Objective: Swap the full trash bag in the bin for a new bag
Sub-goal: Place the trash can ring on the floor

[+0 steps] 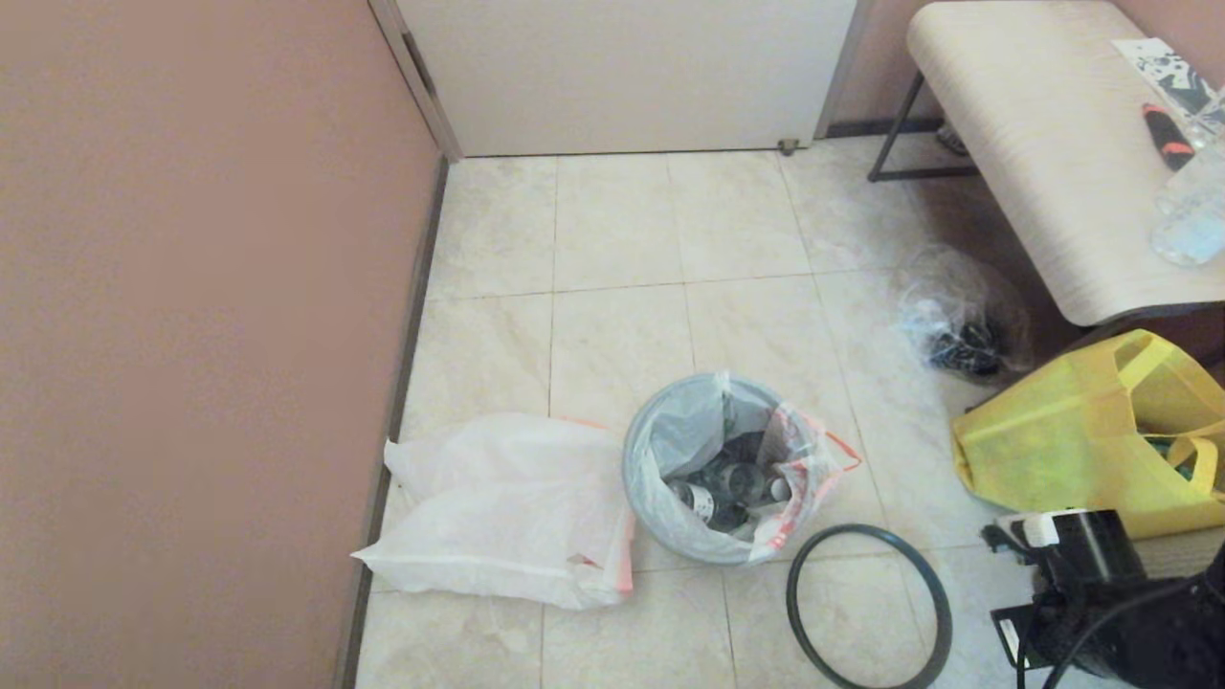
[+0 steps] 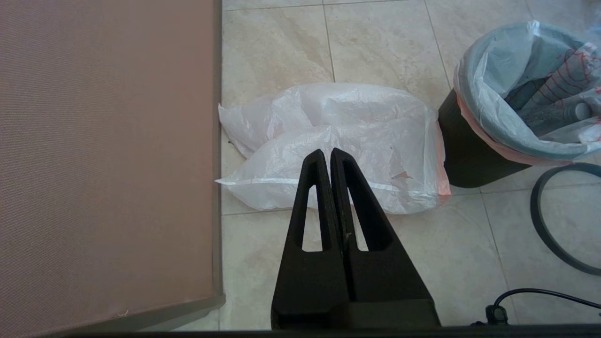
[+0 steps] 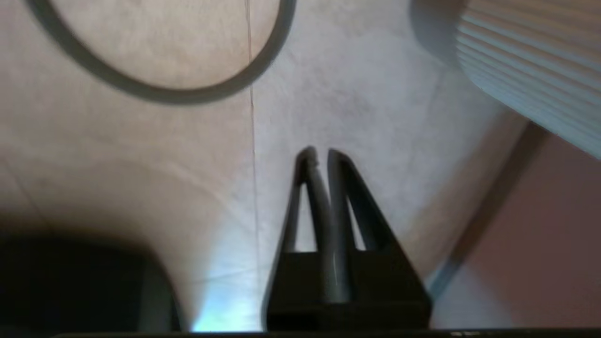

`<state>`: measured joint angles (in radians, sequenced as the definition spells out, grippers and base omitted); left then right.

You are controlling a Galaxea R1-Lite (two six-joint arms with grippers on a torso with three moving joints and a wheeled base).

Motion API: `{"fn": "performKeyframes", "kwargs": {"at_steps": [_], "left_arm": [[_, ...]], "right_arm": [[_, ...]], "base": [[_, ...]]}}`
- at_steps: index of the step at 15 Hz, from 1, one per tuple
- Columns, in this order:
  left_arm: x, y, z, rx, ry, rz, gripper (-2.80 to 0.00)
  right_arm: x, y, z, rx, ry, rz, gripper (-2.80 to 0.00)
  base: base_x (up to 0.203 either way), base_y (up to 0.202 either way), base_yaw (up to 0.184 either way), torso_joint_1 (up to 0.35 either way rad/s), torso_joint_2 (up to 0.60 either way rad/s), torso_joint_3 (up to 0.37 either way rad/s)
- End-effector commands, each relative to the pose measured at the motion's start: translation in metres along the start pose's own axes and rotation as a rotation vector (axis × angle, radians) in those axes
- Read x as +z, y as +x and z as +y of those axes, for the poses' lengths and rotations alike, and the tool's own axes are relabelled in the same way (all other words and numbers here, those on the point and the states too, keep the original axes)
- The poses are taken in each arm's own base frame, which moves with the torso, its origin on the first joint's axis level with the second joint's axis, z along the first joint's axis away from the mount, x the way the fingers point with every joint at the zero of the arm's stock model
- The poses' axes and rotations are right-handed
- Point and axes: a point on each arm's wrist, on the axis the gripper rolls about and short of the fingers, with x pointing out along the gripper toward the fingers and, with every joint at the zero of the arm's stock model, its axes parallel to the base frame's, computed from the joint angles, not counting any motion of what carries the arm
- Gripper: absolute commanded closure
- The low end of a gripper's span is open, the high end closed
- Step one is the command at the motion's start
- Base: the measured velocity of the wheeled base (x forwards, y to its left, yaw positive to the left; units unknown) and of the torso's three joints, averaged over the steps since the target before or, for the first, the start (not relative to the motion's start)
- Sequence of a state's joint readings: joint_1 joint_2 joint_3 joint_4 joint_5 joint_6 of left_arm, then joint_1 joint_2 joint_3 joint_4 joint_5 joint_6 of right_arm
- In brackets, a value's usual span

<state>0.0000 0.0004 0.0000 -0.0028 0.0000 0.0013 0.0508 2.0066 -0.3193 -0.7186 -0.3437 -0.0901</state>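
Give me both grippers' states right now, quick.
Left gripper: shut, holding nothing.
Right gripper: shut, holding nothing, above the floor.

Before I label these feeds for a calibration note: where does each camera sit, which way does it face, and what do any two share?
Head view: on the robot's head, looking forward and down at the bin, the full trash bag, the new bag and the loose hoop; the right arm shows at the lower right.
Left wrist view: behind the left gripper, jaws shut, facing the new bag.
Right wrist view: behind the right gripper, jaws shut and empty, facing bare floor.
Shared: the hoop appears in all three views.
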Motion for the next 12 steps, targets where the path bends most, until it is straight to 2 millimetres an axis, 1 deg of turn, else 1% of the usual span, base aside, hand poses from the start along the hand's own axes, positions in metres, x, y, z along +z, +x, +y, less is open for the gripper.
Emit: {"fn": "performKeyframes", "kwargs": {"at_steps": [1, 3, 7, 8, 10, 12], "left_arm": [[0.0, 0.0, 0.0, 0.0, 0.0, 0.0, 0.0], [0.0, 0.0, 0.0, 0.0, 0.0, -0.001, 0.0], [0.0, 0.0, 0.0, 0.0, 0.0, -0.001, 0.0], [0.0, 0.0, 0.0, 0.0, 0.0, -0.001, 0.0], [0.0, 0.0, 0.0, 0.0, 0.0, -0.001, 0.0], [0.0, 0.0, 0.0, 0.0, 0.0, -0.001, 0.0]], "right_arm": [[-0.003, -0.028, -0.005, -0.004, 0.016, -0.075, 0.0], [-0.012, -0.05, -0.012, -0.012, 0.049, -0.129, 0.0], [-0.024, -0.107, -0.032, -0.038, 0.083, -0.364, 0.0], [-0.029, -0.118, -0.034, -0.045, 0.091, -0.414, 0.0], [-0.038, -0.136, -0.04, -0.064, 0.124, -0.499, 0.0], [-0.048, -0.147, -0.044, -0.08, 0.145, -0.535, 0.0]], "base": [[0.0, 0.0, 0.0, 0.0, 0.0, 0.0], [0.0, 0.0, 0.0, 0.0, 0.0, 0.0], [0.0, 0.0, 0.0, 0.0, 0.0, 0.0], [0.0, 0.0, 0.0, 0.0, 0.0, 0.0], [0.0, 0.0, 0.0, 0.0, 0.0, 0.0], [0.0, 0.0, 0.0, 0.0, 0.0, 0.0]]}}
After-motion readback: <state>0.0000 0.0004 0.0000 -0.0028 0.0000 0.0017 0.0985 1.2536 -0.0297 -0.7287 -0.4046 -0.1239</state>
